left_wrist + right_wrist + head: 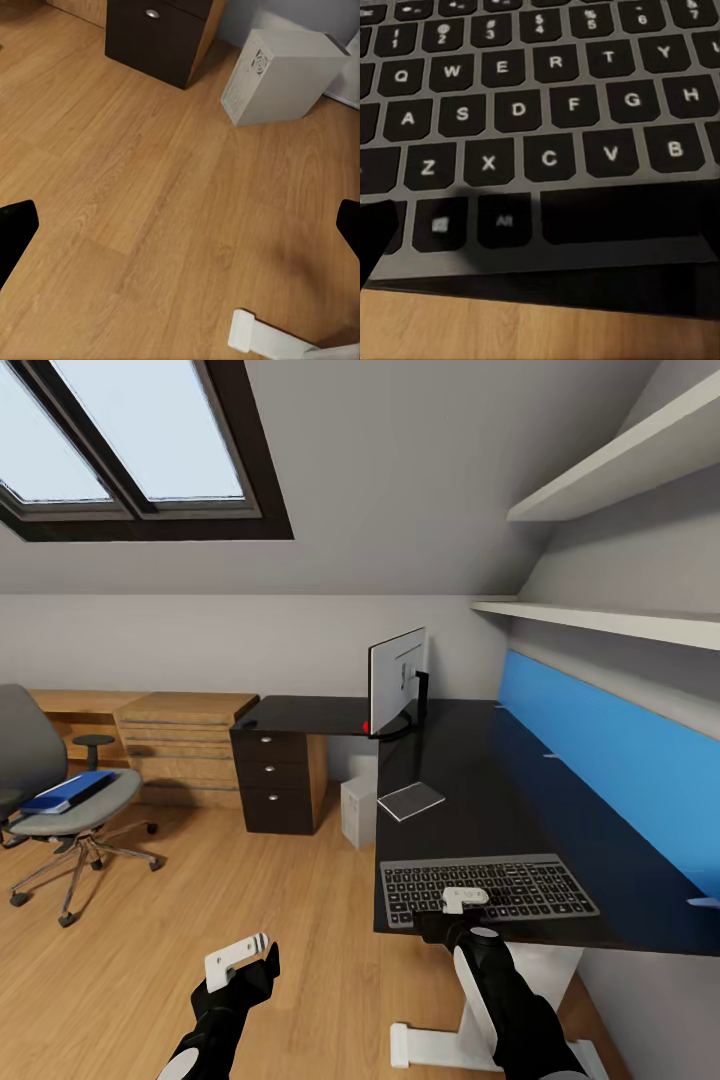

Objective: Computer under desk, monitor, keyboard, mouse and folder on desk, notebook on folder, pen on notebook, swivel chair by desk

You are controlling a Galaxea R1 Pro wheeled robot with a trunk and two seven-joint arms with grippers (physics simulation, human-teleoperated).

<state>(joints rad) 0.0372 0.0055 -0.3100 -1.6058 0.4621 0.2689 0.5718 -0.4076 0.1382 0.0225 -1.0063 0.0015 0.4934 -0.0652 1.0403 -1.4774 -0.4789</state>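
While we look down over both arms, the scene reads as follows.
Desk: desk (520, 800) runs from 12 to 3 o'clock, glossy black top, blue back panel along its far side.
Keyboard: keyboard (487, 889) lies flat at the desk's near edge, about 1 o'clock from us.
Right gripper: right gripper (462, 900) sits right at the keyboard's front edge; in the right wrist view the keys (547, 112) are very close. We cannot tell whether its fingers are spread or closed on anything.
Left gripper: left gripper (240, 955) hangs over bare floor (135, 210) at 11 o'clock, fingers (15, 229) spread wide, grasping nothing.
Monitor: monitor (397, 680) stands upright at the desk's far corner, 12 o'clock, seen nearly edge-on.
Notebook: notebook (411, 800) lies flat on the desk between monitor and keyboard.
Computer: computer (358, 810) stands on the floor under the desk, just beside the drawer unit (275, 775).
Chair as carrier: swivel chair (70, 810) at 10 o'clock, well apart from the desk; folder (68, 791) lies on its seat.
Drawer unit: three drawers, all shut; contents hidden.
Mouse, pen: we cannot make them out.
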